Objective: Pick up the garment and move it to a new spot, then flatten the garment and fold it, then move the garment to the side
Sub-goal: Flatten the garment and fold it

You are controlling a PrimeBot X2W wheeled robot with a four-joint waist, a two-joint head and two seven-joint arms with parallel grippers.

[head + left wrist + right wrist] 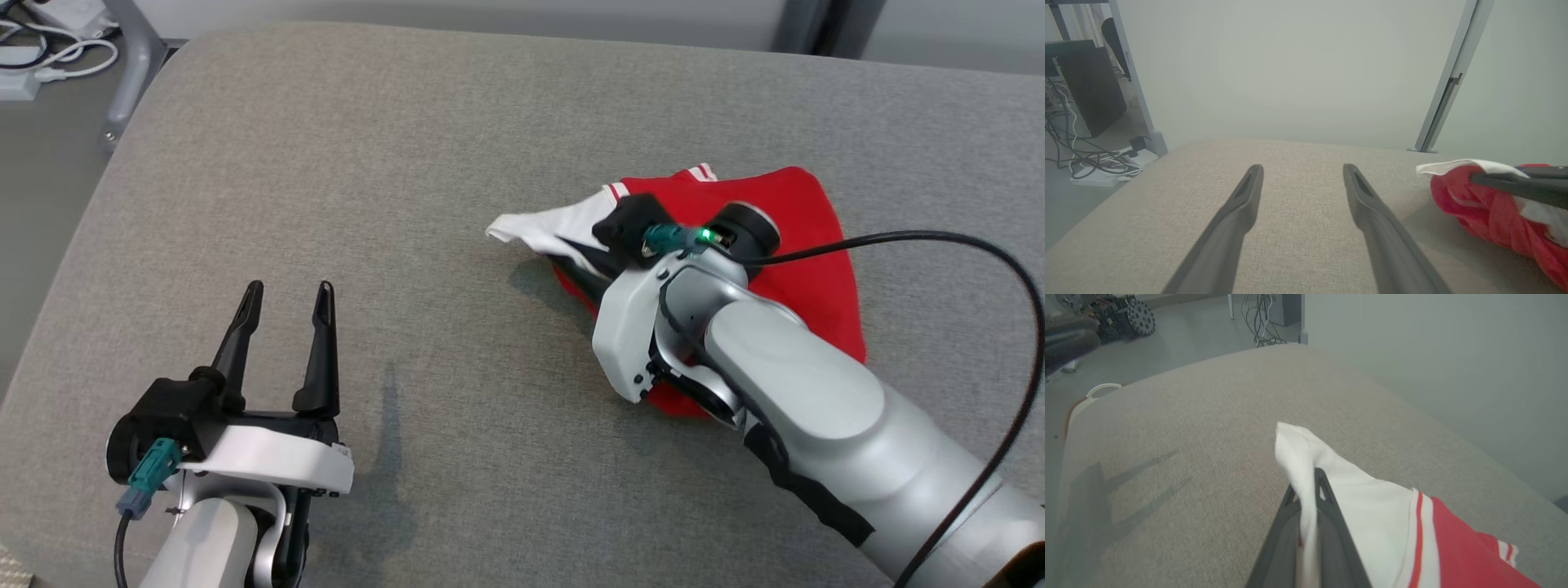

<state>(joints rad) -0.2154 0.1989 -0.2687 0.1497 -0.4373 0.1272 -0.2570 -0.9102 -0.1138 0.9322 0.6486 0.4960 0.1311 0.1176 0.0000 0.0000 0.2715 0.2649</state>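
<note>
Right jaws pinch white end [1298, 457] of bunched red garment [800, 204]; left jaws spread.

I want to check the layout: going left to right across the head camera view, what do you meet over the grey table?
left gripper, fingers apart → garment, its white end first, then its red part
</note>
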